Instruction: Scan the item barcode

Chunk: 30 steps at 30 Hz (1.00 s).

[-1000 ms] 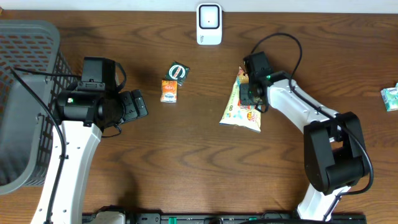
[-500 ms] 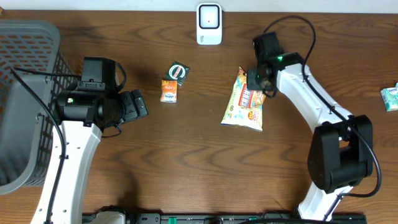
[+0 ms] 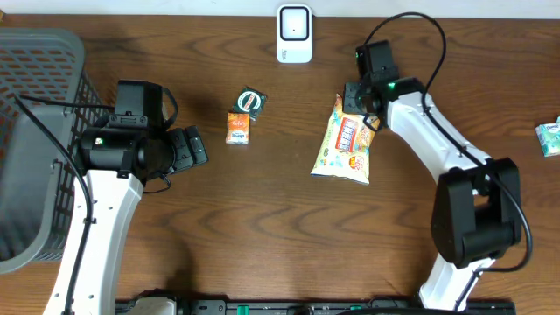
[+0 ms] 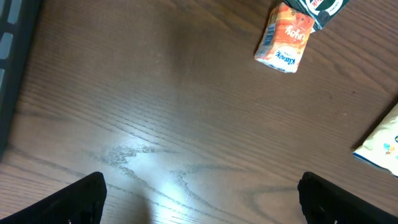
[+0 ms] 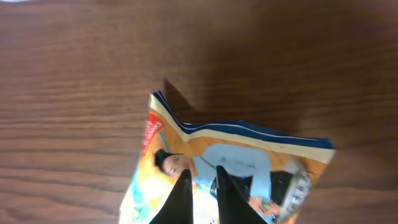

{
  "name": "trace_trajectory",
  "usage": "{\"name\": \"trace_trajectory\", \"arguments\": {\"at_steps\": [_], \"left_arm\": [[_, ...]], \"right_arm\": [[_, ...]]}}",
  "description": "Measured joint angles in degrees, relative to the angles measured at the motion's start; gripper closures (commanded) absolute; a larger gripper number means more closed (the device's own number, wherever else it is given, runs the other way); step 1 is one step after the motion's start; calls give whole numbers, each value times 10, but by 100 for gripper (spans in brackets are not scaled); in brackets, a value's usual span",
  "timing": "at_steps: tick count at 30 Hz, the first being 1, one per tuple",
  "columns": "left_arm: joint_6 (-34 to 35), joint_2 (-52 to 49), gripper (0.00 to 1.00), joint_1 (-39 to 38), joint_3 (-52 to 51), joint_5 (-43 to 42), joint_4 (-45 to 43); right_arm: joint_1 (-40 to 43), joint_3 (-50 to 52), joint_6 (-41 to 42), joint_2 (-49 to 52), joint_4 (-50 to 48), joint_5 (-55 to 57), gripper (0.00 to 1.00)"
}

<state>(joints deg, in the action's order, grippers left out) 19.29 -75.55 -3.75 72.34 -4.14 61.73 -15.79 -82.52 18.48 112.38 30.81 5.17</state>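
my right hand (image 5: 202,173) closed and empty above the top edge of the snack bag (image 3: 343,144), bag lying right of centre toward the bench (image 3: 262,227) back edge, my left hand (image 4: 202,190) spread wide, empty

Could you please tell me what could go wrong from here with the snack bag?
If the right end effector pinches the snack bag only near its top edge, the floppy bag may slip or sag when lifted.
No barcode shows on the bag's upward face, so it may reach the scanner with the code turned away and fail to read.
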Motion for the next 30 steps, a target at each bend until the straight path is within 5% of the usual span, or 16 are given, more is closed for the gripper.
{"name": "trace_trajectory", "arguments": {"at_steps": [12, 22, 30], "left_arm": [[0, 0, 2, 0, 0, 0, 0], [0, 0, 2, 0, 0, 0, 0], [0, 0, 2, 0, 0, 0, 0]], "right_arm": [[1, 9, 0, 66, 5, 6, 90], [1, -75, -2, 26, 176, -14, 76], [-7, -90, -17, -9, 272, -93, 83]]}}
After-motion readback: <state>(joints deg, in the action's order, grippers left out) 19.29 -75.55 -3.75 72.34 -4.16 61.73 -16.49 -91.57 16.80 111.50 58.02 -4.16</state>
